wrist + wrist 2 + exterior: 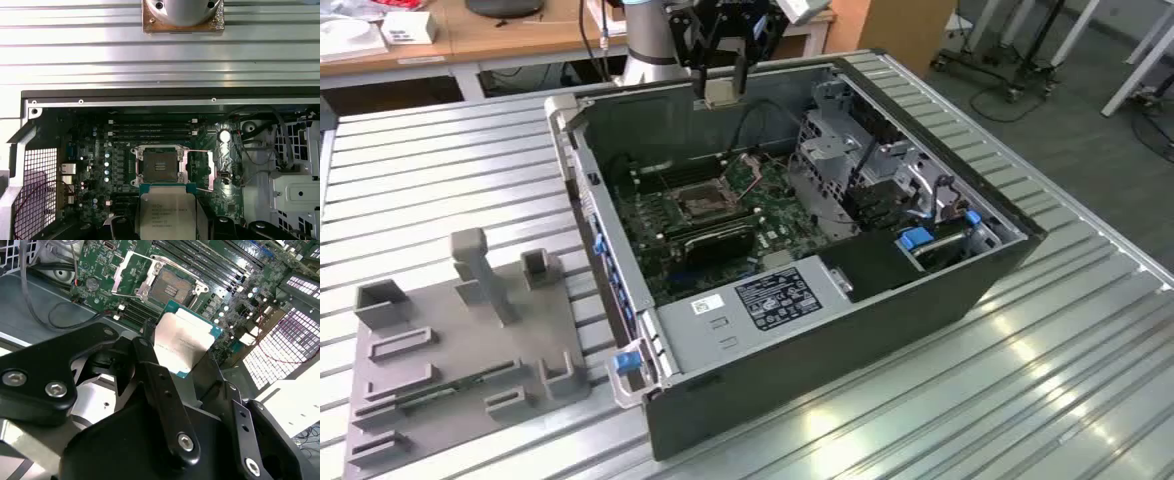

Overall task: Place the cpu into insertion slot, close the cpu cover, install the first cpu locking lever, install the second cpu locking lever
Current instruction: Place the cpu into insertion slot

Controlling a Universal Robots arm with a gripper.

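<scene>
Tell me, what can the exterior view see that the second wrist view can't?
The exterior view adds the big picture: the whole computer case, the ribbed metal table under it, and a grey holder tray at the exterior view's left. The second wrist view adds a close look: the tool gripping the cpu by its edges, and the cpu cover standing open beside the empty insertion slot. Both show the cpu held above the green circuit board, not yet in the slot.
</scene>
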